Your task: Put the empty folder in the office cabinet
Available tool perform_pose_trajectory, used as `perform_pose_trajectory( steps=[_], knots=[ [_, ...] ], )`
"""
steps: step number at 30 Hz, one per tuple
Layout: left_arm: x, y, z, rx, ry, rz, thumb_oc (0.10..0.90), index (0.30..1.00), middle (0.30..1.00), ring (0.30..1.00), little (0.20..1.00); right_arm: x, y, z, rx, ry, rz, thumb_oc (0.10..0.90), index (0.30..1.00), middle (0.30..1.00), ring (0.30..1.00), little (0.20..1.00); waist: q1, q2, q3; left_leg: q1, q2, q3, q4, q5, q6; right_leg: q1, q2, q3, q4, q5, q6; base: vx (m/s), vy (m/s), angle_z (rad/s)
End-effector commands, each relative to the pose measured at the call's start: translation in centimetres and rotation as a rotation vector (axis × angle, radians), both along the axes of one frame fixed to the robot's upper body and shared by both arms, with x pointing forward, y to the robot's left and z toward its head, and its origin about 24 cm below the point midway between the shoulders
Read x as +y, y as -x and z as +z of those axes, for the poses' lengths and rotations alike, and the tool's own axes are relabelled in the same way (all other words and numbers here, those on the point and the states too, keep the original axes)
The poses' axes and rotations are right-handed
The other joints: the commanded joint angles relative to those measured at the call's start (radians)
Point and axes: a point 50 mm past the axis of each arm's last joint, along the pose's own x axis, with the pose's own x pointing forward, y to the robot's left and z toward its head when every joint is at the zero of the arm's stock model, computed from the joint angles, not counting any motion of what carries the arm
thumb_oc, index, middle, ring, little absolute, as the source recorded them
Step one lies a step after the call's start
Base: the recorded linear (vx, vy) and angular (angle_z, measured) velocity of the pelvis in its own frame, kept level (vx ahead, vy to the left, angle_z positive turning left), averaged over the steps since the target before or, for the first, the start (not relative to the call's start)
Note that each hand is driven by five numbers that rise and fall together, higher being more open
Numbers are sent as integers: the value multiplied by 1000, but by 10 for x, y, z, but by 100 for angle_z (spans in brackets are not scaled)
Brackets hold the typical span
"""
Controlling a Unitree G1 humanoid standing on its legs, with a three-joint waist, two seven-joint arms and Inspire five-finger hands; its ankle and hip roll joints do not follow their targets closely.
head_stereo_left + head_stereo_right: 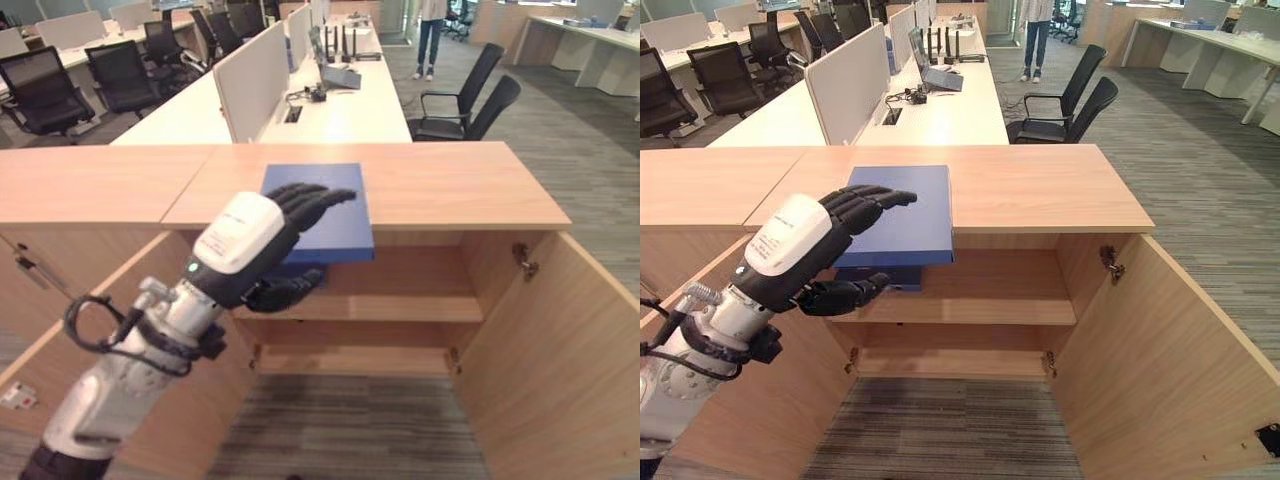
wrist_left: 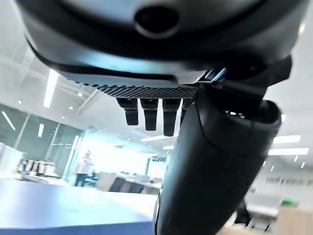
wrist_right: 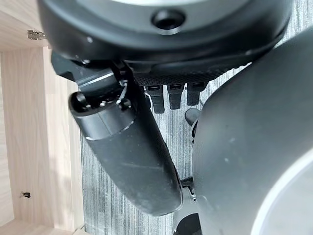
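Observation:
A blue folder (image 1: 335,215) lies flat on the wooden cabinet top (image 1: 460,185), its near edge overhanging the open front. My left hand (image 1: 245,240) reaches in from the lower left to the folder's near left corner. Its fingers (image 1: 875,200) stretch straight over the folder's top and the thumb (image 1: 845,292) sits below the overhanging edge, with a gap showing. The left wrist view shows the folder's blue surface (image 2: 58,210) under the straight fingers. My right hand (image 3: 127,147) hangs relaxed over the carpet beside the cabinet's wood.
Both cabinet doors stand open: the right door (image 1: 565,350) swings out toward me, the left door (image 1: 70,340) lies behind my arm. A shelf (image 1: 400,305) inside holds another blue folder. Behind the cabinet are a white desk (image 1: 340,115), black chairs (image 1: 470,100) and a distant person (image 1: 431,35).

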Motion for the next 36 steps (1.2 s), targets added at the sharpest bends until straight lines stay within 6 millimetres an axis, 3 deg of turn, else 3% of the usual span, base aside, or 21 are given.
perform_pose_trajectory(
  steps=[1, 11, 29, 36],
  knots=[
    [-4, -1, 30, -226, -7, -7, 800, 900, 900, 900, 900, 13, -10, 1, -33, -41, 40, 800, 900, 900, 900, 900, -7, -28, -54, -25, 11, 50, -15, 90, -29, 31, -62, 28, 4, 14, 98, 0, 0, 0],
    [14, -21, 11, -224, -68, 151, 800, 900, 900, 900, 900, 11, -4, 0, -22, -25, 68, 800, 900, 900, 900, 900, -36, -25, -65, -17, 5, 67, -16, 78, -23, 29, -68, 37, 4, 19, 100, 1, 2, -7],
    [17, -34, -16, -123, -26, 218, 800, 900, 900, 900, 900, 12, -4, 0, -25, -11, 66, 800, 900, 900, 900, 900, -54, -20, -71, -14, 0, 83, -15, 73, -16, 25, -71, 40, 4, 23, 100, -4, 2, -4],
    [17, -42, -17, -194, -99, 245, 800, 900, 900, 900, 900, 14, -5, 0, -37, -9, 82, 800, 900, 900, 900, 900, -66, -22, -72, -12, -4, 89, -16, 65, -12, 25, -73, 44, 4, 25, 103, 0, 0, 0]
  ],
)
